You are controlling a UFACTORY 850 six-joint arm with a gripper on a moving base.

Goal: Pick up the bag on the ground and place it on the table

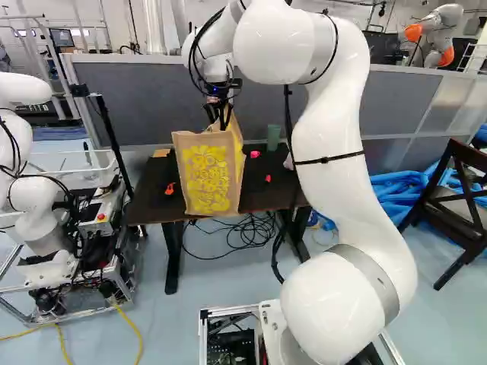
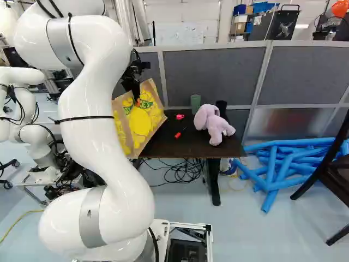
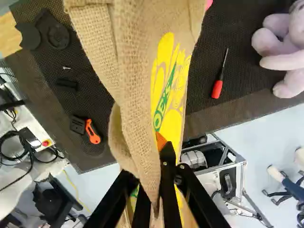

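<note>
The gripper (image 1: 221, 115) is above the table (image 1: 268, 196) in the left base view. It is shut on the upper part of the tan burlap bag (image 1: 207, 173), which hangs upright with its yellow print towards the base. In the right base view the bag (image 2: 143, 121) looks tilted, at the tabletop's left end. From the wrist, the gripper (image 3: 159, 178) pinches a fold of the bag's cloth (image 3: 135, 90), with a bit of orange pad showing. The bag's lower end overlaps the table's front edge; whether it rests on the top I cannot tell.
On the table are a pink plush toy (image 2: 214, 124), a red screwdriver (image 3: 218, 85), an orange cutter (image 3: 92, 132) and a green cup (image 1: 274, 137). Another robot (image 1: 34, 175) stands at the left. Blue tubes (image 2: 283, 164) and a dark chair (image 1: 456, 201) are at the right.
</note>
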